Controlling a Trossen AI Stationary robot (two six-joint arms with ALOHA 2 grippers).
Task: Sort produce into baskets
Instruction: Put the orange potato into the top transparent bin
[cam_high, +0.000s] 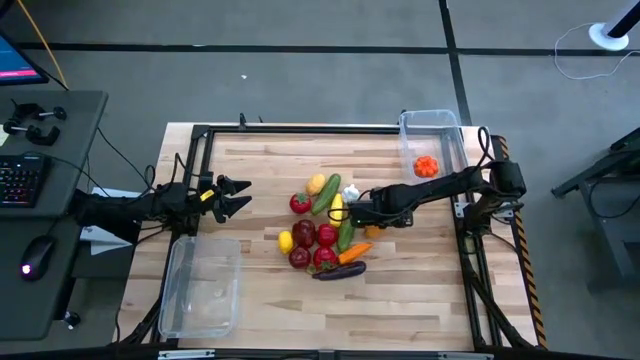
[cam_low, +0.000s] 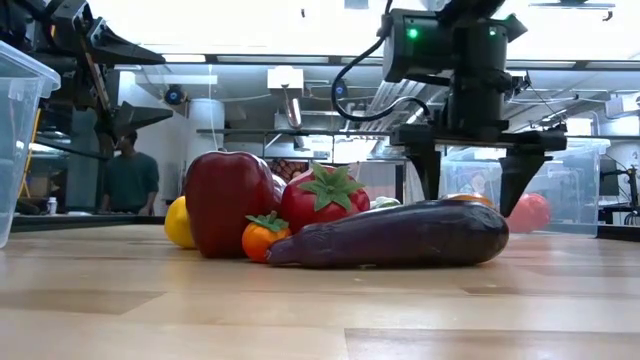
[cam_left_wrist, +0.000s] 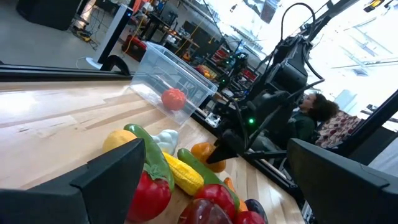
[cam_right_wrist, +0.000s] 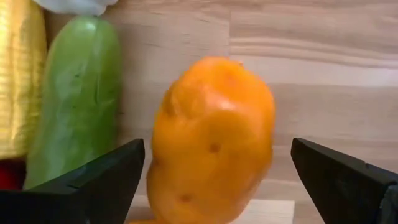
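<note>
right gripper (cam_right_wrist: 214, 186) low, jaws spread astride orange fruit (cam_right_wrist: 211, 137).

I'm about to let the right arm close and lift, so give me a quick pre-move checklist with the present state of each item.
1. Right end effector open: ok.
2. Orange fruit centred between its fingers: ok.
3. Neighbouring green cucumber outside the fingers: ok, though close.
4. Fingertips low enough around the fruit: ok.
5. Far bin has room, holding one red-orange item: ok.
6. Left end effector open, clear of the pile: ok.
</note>
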